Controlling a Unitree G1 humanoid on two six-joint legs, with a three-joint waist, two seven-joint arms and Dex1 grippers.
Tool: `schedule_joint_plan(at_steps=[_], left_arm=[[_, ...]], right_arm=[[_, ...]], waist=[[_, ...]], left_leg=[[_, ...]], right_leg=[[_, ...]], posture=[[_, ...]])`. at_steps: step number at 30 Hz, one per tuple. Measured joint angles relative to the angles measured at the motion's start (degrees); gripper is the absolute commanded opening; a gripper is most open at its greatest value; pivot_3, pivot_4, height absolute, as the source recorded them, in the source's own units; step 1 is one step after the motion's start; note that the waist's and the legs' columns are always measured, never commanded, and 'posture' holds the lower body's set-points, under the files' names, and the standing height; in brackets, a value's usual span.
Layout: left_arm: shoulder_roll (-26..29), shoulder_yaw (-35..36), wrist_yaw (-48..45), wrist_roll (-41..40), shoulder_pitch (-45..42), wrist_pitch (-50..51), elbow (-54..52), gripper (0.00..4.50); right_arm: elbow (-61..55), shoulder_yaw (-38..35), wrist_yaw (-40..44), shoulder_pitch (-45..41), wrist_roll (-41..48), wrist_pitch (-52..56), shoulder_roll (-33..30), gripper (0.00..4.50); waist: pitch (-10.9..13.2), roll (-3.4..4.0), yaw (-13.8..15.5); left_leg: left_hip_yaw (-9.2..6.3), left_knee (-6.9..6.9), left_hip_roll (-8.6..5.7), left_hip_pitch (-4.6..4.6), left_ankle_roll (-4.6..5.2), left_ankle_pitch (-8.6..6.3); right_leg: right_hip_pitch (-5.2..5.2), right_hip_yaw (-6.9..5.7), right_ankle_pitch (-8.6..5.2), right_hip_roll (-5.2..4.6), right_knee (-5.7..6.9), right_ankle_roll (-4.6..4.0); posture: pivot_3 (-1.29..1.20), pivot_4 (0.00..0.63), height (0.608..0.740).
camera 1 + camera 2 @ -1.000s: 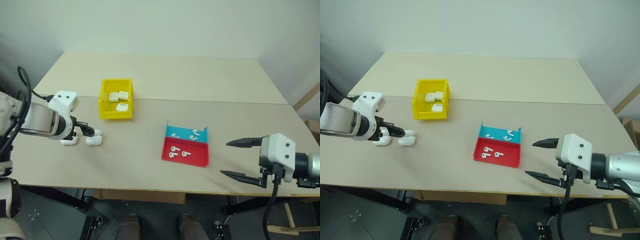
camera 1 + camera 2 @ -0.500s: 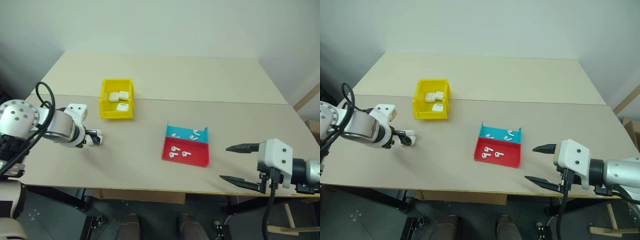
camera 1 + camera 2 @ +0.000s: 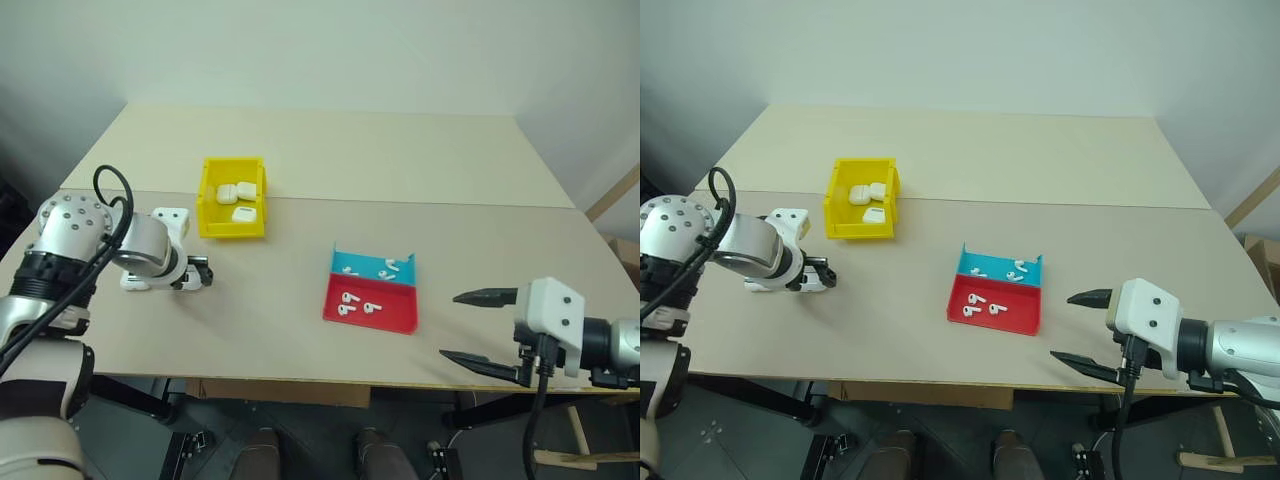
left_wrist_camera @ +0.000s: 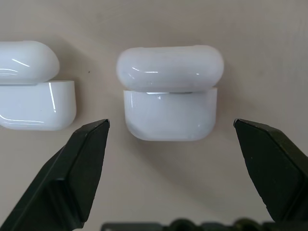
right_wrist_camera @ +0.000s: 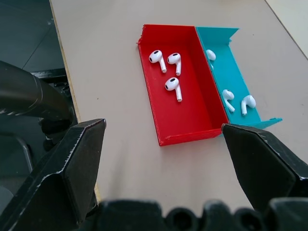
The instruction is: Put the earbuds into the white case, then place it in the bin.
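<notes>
The left claw (image 4: 171,159) is wide open with nothing in it, and the white case (image 4: 169,92) sits right between its two fingers, not touching them. A second case (image 4: 33,85) lies just beside it. Both rest on the worktop (image 3: 300,170) near the yellow bin (image 3: 232,198). The case looks small, hard, smooth and light, so it may slip; squeezing its two flat sides should work best. The right claw (image 5: 173,159) is wide open too, near the red and blue tray (image 5: 192,86), well apart from the bin. Its wrist view shows the earbuds (image 5: 172,72) clearly; from the head they are just tiny white bits
</notes>
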Motion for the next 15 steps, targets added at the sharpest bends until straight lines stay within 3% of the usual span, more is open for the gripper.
schedule_joint_plan(at_steps=[15], left_arm=[[-7.51,10.05,-11.37,22.89,-2.02,6.54,3.6,4.5]], right_arm=[[-0.15,0.03,-0.69,0.04,-1.1,0.17,0.0,4.47]], waist=[[-0.01,-0.01,-0.01]], left_leg=[[-0.07,0.0,-0.02,-0.05,-0.03,0.02]], right_leg=[[0.0,-0.08,0.0,-0.01,-0.02,0.01]], posture=[[0.0,0.15,0.74]])
